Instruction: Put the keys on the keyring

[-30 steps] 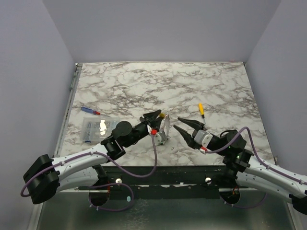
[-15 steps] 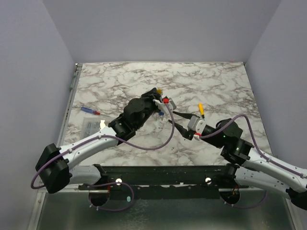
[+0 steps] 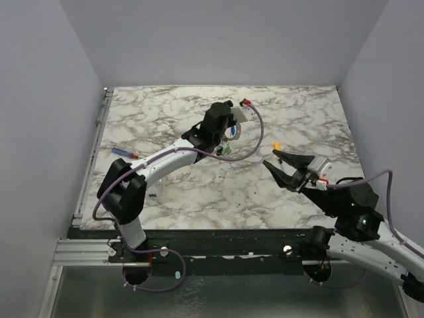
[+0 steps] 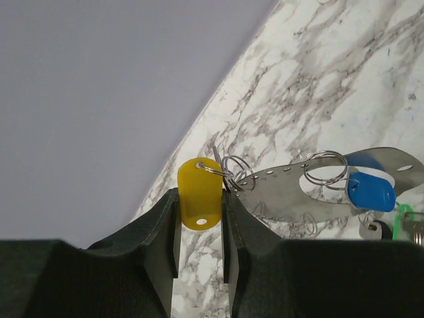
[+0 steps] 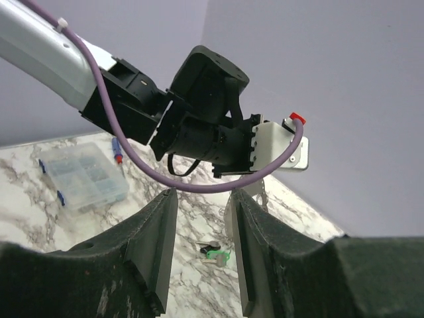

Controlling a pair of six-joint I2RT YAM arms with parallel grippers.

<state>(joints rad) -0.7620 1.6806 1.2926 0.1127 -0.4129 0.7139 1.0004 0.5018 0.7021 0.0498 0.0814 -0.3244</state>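
Observation:
My left gripper (image 4: pixel 200 218) is shut on the yellow plastic head of a key (image 4: pixel 200 195), raised above the table's middle. From that key's small ring hangs the keyring (image 4: pixel 285 192), a wide silver loop, with a blue-headed key (image 4: pixel 371 192) on it. In the top view the left gripper (image 3: pixel 228 136) hovers over a green-headed key (image 3: pixel 225 151) hanging from the keyring. The right wrist view shows that green key (image 5: pixel 217 253) beside a black-headed one (image 5: pixel 207 246). My right gripper (image 3: pixel 270 159) stands open and empty to the right, pointing at the left gripper (image 5: pixel 218 142).
A clear compartment box (image 5: pixel 83 175) and a slim blue-and-red stick (image 3: pixel 124 153) lie at the table's left. A slim yellow stick (image 3: pixel 277 148) lies just beyond the right gripper. Purple walls close in three sides of the marble table (image 3: pixel 172 112).
The left arm swung farther away over the table, carrying the keyring. The right gripper drew back to the right and its jaws widened slightly.

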